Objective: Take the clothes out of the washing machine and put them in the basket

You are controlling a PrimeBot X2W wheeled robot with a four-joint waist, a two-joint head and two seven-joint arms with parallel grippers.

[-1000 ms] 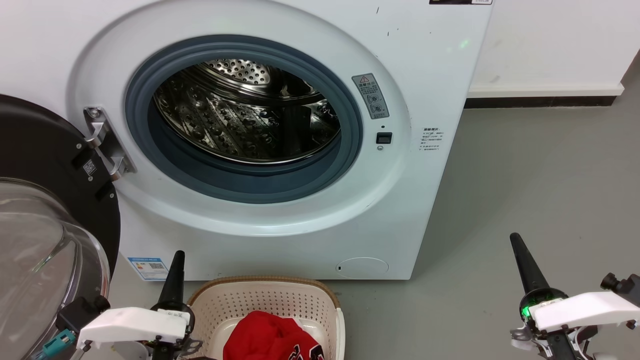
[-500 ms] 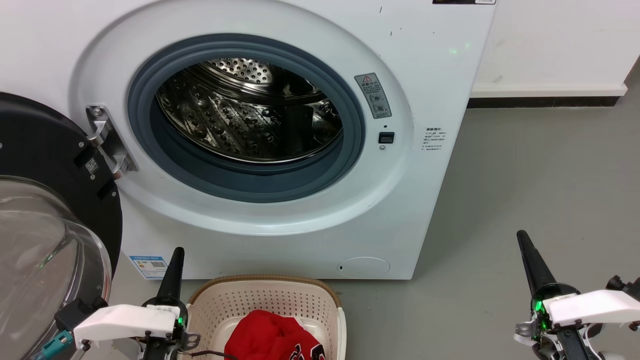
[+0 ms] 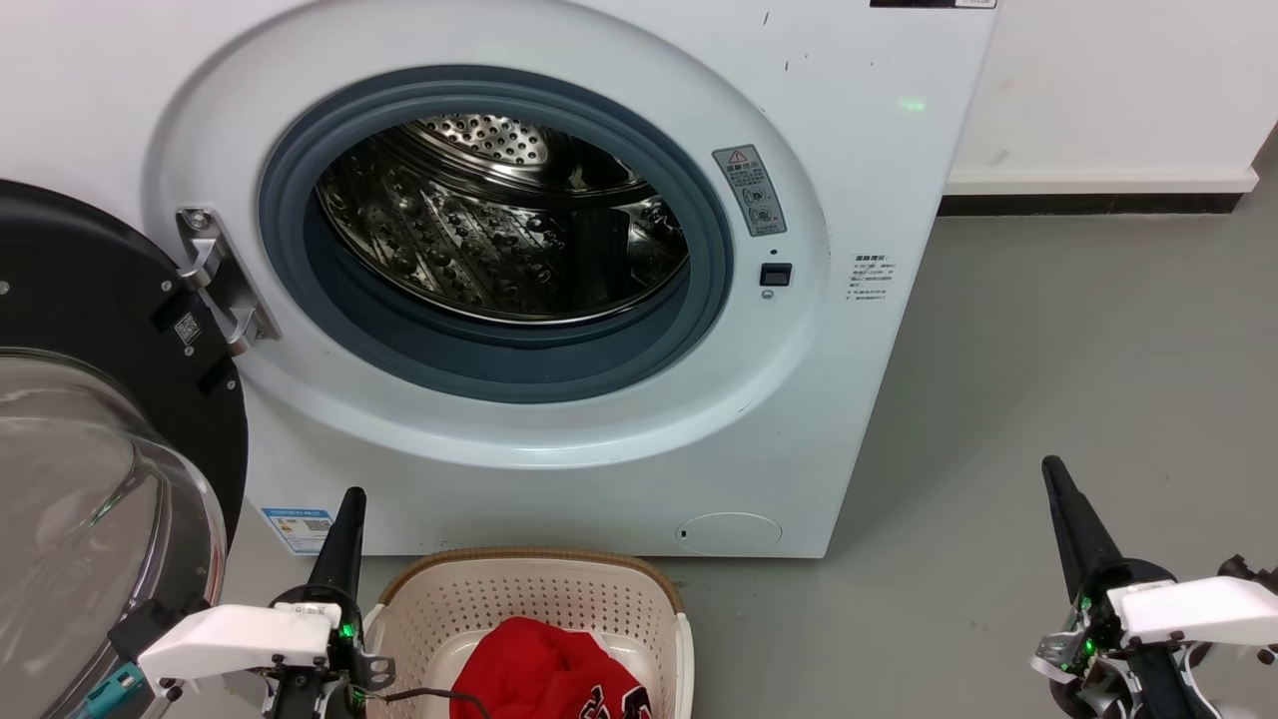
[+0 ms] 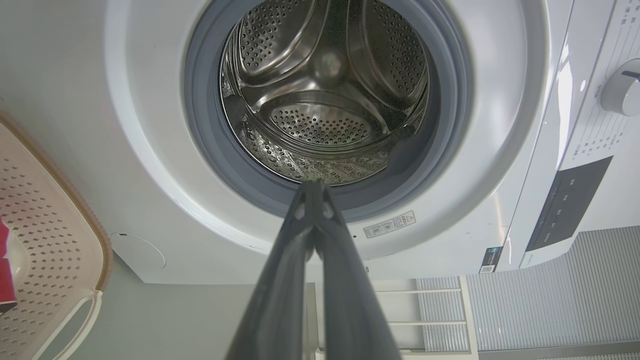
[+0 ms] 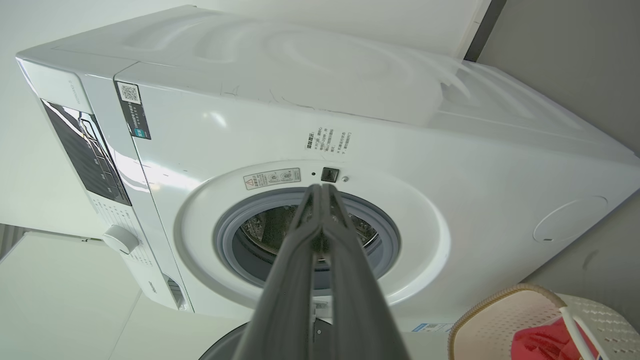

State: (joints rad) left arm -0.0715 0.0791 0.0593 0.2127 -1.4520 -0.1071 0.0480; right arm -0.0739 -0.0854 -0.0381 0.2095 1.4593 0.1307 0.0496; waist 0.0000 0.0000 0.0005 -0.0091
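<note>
Red fabric clothes [image 3: 544, 669], one heap with a lettered patch, lie in the one cream basket [image 3: 519, 599] before the one washing machine [image 3: 849, 399]. Left gripper [image 3: 349, 504] and right gripper [image 3: 1054, 474]: fingers pressed together, empty.

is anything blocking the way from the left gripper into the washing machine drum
Nothing visible does. The washing machine has its door swung open to the robot's left, and the drum mouth lies bare ahead of the left gripper.
</note>
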